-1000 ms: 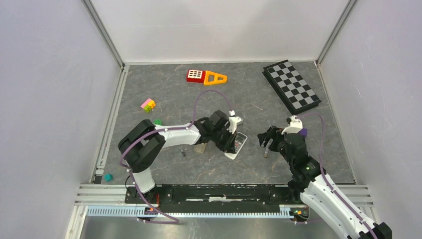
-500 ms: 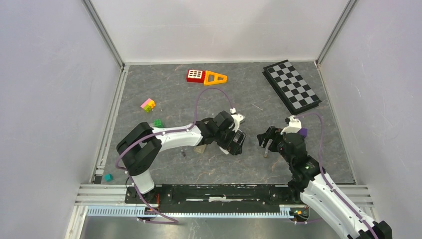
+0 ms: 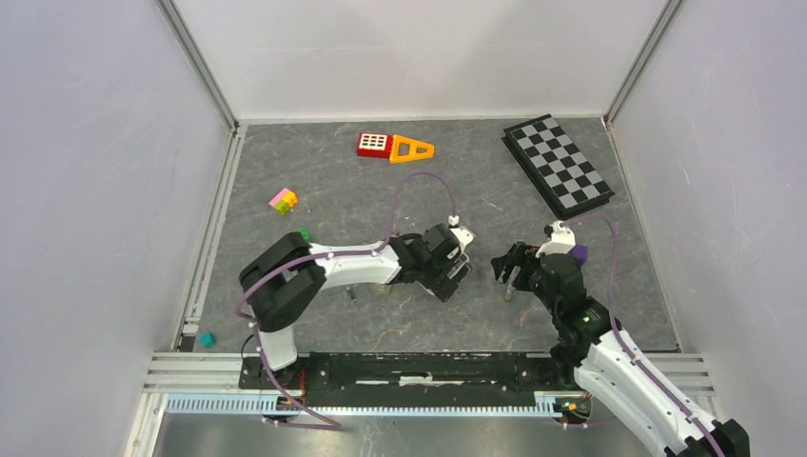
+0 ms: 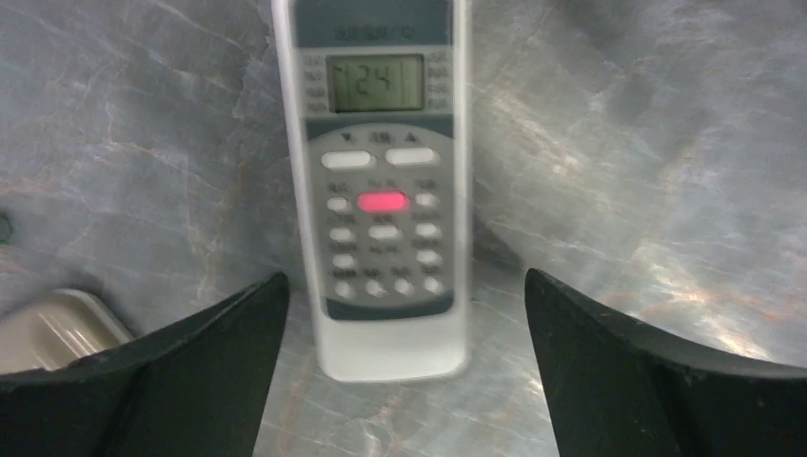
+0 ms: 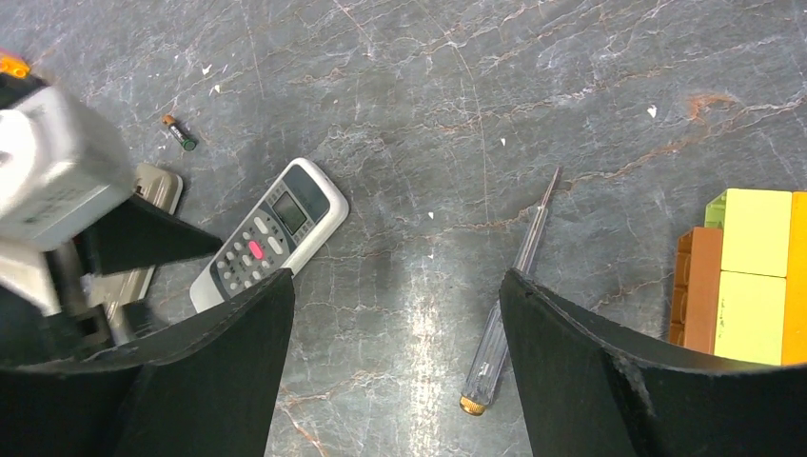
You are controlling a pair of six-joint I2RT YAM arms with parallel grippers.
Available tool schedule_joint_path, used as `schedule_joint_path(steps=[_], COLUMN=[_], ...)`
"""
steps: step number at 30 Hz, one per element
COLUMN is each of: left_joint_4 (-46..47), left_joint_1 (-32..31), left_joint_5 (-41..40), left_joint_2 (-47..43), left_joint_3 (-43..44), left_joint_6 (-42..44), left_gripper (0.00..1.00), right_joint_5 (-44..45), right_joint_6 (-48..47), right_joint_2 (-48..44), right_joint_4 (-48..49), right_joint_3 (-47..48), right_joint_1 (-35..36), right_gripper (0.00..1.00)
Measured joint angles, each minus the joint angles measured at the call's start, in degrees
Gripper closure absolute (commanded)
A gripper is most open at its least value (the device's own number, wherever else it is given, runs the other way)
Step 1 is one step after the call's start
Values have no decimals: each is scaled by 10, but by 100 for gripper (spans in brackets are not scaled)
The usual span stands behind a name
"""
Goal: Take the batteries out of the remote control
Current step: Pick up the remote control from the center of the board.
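Note:
The white remote control (image 4: 381,190) lies face up on the grey table, its display lit and a red button showing. My left gripper (image 4: 407,278) hovers open just over its lower end, one finger on each side, touching nothing. In the right wrist view the remote control (image 5: 271,233) lies diagonally beside a beige cover piece (image 5: 157,186). One small dark battery (image 5: 178,133) lies loose on the table left of that cover, also visible as the battery (image 3: 350,293) in the top view. My right gripper (image 5: 395,276) is open and empty, to the right of the remote.
A clear pen-like screwdriver (image 5: 509,305) lies just by my right gripper. Stacked yellow and brown blocks (image 5: 752,276) sit right of it. A checkerboard (image 3: 558,166) lies at the back right, red and orange toys (image 3: 393,147) at the back, small blocks (image 3: 284,200) on the left.
My left gripper has opened over the remote, which already lay on the table. The left arm has shifted a little right. The right arm has hardly moved.

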Motion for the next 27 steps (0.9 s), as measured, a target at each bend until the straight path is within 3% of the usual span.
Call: schedule_joint_path(steps=[2,6,9,14,16,18,22,27], left_joint_4=[0,7,16,69,97,120,164,284], left_joint_1=[1,9,18,47,75,108,161,178], left_joint_5=[-6,7,30,97,156,211,306,425], left_joint_2=[25,37,33,-9,-39,-64,-116,-179], left_joint_3=[13,27,21,-42,-86,-122,-166,-194], left_joint_6=[13,20,22,11,-7,-28,-69,-149], left_gripper=[15,55,68,72,73,73,73,73], right_joint_5=[0,-2,-6,-26,-53,-91,-160,-244], right_joint_6=[1,4,6,5,2,1,10,38], right_joint_2=[0,0,0,14,26,34,42,90], right_joint_4=[0,1,0,7,29,71,175,314], right_joint_3=[0,-3,-12,-18,-20,-29,-53,-59], right_joint_1=[0,0,0,0,0,0,0,0], right_gripper=[17,17,17,15,9,2,2,2])
